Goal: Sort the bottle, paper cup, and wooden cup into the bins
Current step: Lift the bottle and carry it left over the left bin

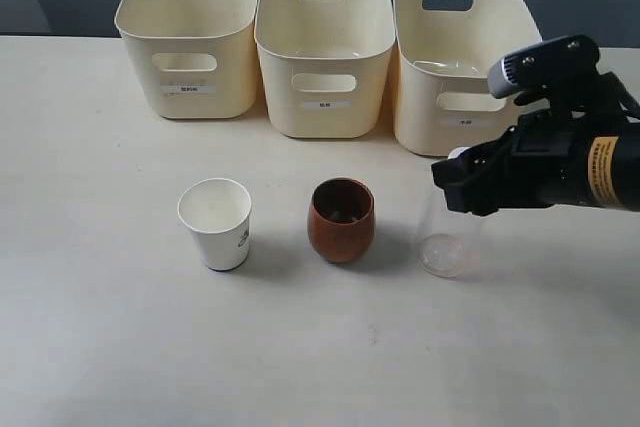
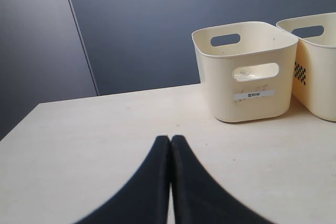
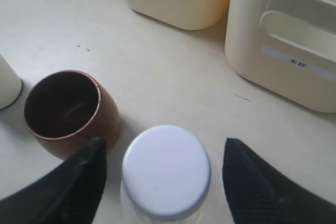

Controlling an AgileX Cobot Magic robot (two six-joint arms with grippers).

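The clear bottle [image 1: 446, 237] stands upright on the table, right of the wooden cup [image 1: 341, 220]; its white cap [image 3: 166, 170] shows from above in the right wrist view. My right gripper [image 3: 165, 148] is open, its fingertips [image 3: 86, 174] on either side of the cap and apart from it. The reddish-brown wooden cup [image 3: 65, 111] stands just beside one finger. The white paper cup [image 1: 216, 223] stands left of the wooden cup. Three cream bins [image 1: 325, 57] line the back. My left gripper [image 2: 170, 139] is shut on nothing, over bare table.
In the left wrist view a labelled cream bin [image 2: 247, 74] stands on the table ahead of the shut fingers, a second bin [image 2: 317, 61] beside it. A dark wall [image 2: 157, 24] rises behind the table's far edge.
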